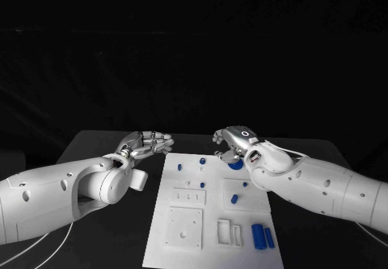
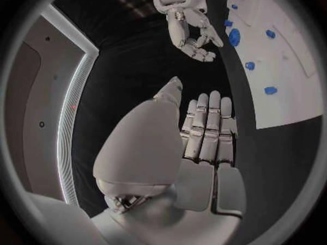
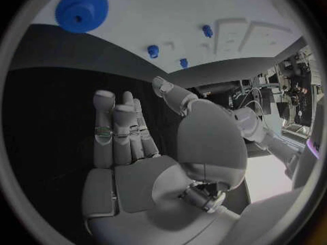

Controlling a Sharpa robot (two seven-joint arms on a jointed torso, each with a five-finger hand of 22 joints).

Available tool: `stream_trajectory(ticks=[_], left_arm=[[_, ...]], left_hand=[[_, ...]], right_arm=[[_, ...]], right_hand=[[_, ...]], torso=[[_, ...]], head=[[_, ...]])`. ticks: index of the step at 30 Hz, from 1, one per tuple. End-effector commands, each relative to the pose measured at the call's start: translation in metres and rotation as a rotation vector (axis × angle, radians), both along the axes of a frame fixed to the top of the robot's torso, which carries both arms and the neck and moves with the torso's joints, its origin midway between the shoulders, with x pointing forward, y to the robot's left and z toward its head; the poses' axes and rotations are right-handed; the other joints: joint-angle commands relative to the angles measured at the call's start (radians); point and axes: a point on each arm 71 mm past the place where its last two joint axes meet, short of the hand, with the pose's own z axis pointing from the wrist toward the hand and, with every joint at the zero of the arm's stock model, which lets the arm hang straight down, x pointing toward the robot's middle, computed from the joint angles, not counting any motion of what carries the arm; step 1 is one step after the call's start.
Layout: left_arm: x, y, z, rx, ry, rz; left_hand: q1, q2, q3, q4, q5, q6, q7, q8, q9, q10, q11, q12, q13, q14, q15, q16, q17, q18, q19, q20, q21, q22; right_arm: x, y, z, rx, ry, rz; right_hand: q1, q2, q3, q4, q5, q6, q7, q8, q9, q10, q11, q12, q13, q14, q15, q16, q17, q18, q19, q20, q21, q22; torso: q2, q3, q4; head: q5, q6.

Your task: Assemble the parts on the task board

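Your right hand (image 1: 232, 140) hovers empty, fingers loosely spread, right over the blue gear (image 1: 235, 165) at the task board's (image 1: 184, 246) far end; your left hand (image 1: 149, 143), also empty, sits off the board's left edge, farther away.

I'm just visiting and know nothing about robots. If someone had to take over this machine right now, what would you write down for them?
Left hand: open, holding nothing, hovering just off the far left corner of the task board.
Right hand: holding nothing, fingers loosely curled, above the board's far edge near the blue gear.
Parts: the gear lies flat on the board's far end; small blue pegs stand in the board near it; two blue cylinders lie side by side at the near right.
Done: cannot tell how much is assembled.
Left: the two loose cylinders, at least, look unplaced.
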Motion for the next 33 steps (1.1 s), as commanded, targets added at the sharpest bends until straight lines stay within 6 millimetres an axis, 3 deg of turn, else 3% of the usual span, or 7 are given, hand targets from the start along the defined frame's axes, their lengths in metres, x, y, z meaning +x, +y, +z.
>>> stream_trajectory(ticks=[1, 5, 17, 20, 21, 24, 33], left_arm=[[-0.001, 0.001, 0.006, 0.007, -0.056, 0.021], [-0.001, 0.003, 0.006, 0.012, -0.064, 0.018], [-0.001, 0.0, 0.005, 0.01, -0.046, -0.003], [-0.001, -0.001, 0.005, 0.01, -0.044, -0.007], [0.0, -0.001, 0.004, 0.01, -0.043, -0.008], [0.001, -0.001, 0.004, 0.014, -0.041, -0.004], [0.001, -0.002, 0.004, 0.013, -0.041, -0.008]], left_hand=[[0.015, 0.0, 0.0, 0.007, 0.005, 0.009, 0.001, -0.005, -0.001, 0.008, -0.002, -0.001, 0.001, 0.006, 0.0, -0.004, 0.002, 0.018, 0.005, 0.003, -0.005, 0.002], [0.019, -0.001, -0.001, 0.009, 0.008, 0.008, 0.001, -0.006, -0.001, 0.009, -0.002, -0.002, 0.001, 0.007, -0.001, -0.004, 0.002, 0.018, 0.006, 0.003, -0.006, 0.002], [0.019, -0.001, -0.007, 0.015, 0.005, 0.007, 0.002, -0.008, -0.002, 0.005, -0.001, -0.005, 0.0, 0.005, 0.0, -0.007, 0.002, 0.016, 0.005, 0.004, -0.007, 0.002], [0.02, -0.001, -0.008, 0.016, 0.004, 0.007, 0.002, -0.008, -0.002, 0.004, -0.001, -0.005, -0.001, 0.004, 0.0, -0.007, 0.002, 0.016, 0.005, 0.004, -0.008, 0.002], [0.02, -0.001, -0.008, 0.016, 0.004, 0.007, 0.002, -0.008, -0.002, 0.004, -0.001, -0.005, -0.001, 0.004, 0.0, -0.007, 0.002, 0.016, 0.005, 0.004, -0.008, 0.002], [0.02, -0.001, -0.009, 0.017, 0.003, 0.007, 0.002, -0.008, -0.002, 0.004, -0.001, -0.006, -0.001, 0.004, 0.001, -0.008, 0.002, 0.016, 0.005, 0.004, -0.008, 0.002], [0.02, -0.001, -0.01, 0.017, 0.002, 0.007, 0.002, -0.009, -0.002, 0.003, -0.001, -0.006, -0.001, 0.004, 0.001, -0.008, 0.002, 0.016, 0.004, 0.004, -0.008, 0.002]], right_arm=[[-0.008, -0.011, 0.003, 0.021, 0.071, 0.093], [-0.008, -0.032, 0.005, 0.007, 0.103, 0.073], [0.012, -0.067, -0.006, -0.04, 0.205, -0.023], [0.018, -0.069, -0.009, -0.046, 0.225, -0.042], [0.02, -0.07, -0.01, -0.05, 0.231, -0.049], [0.026, -0.072, -0.013, -0.057, 0.245, -0.064], [0.03, -0.064, -0.021, -0.075, 0.276, -0.065]], right_hand=[[0.011, 0.001, -0.014, -0.004, 0.006, 0.004, 0.001, 0.005, 0.001, 0.032, -0.01, 0.016, 0.011, 0.002, -0.018, 0.008, -0.004, 0.063, -0.002, 0.006, 0.001, 0.016], [0.018, 0.005, -0.037, -0.018, 0.03, 0.006, 0.0, 0.005, 0.001, 0.079, -0.029, 0.039, 0.038, 0.003, -0.036, 0.013, -0.007, 0.063, -0.003, 0.003, 0.005, 0.019], [-0.002, 0.019, -0.117, -0.042, 0.055, 0.006, -0.02, 0.002, -0.001, 0.201, -0.069, 0.125, 0.163, 0.0, -0.076, 0.032, -0.007, 0.063, 0.002, -0.011, 0.019, 0.019], [-0.005, 0.019, -0.143, -0.047, 0.054, 0.003, -0.036, -0.001, 0.0, 0.238, -0.088, 0.241, 0.312, -0.001, -0.098, 0.037, -0.003, 0.063, 0.007, -0.013, 0.019, 0.016], [0.002, 0.037, -0.167, -0.059, 0.058, 0.005, -0.048, -0.007, -0.003, 0.114, -0.096, 0.5, 0.607, 0.001, -0.105, 0.039, -0.004, 0.063, 0.015, -0.018, 0.016, 0.011], [-0.002, 0.037, -0.157, -0.05, 0.057, 0.005, -0.043, -0.018, -0.009, 0.023, -0.095, 0.715, 0.837, 0.006, -0.098, 0.055, 0.005, 0.063, 0.019, -0.018, 0.025, 0.02], [-0.024, 0.036, -0.164, -0.055, 0.066, 0.003, -0.028, -0.033, -0.016, -0.03, -0.082, 0.947, 1.042, -0.003, -0.087, 0.123, 0.072, 0.063, 0.02, -0.023, 0.105, 0.026]], torso=[[-0.004, 0.0028, -0.0111], [-0.007, 0.0072, -0.0227], [-0.009, 0.0194, -0.0311], [-0.008, 0.019, -0.0289], [-0.008, 0.0181, -0.0282], [-0.008, 0.017, -0.0266], [-0.008, 0.0138, -0.027]], head=[[-0.002, 0.004], [0.005, 0.003], [0.002, 0.003], [-0.001, 0.003], [-0.003, 0.002], [-0.007, 0.002], [-0.007, -0.001]])
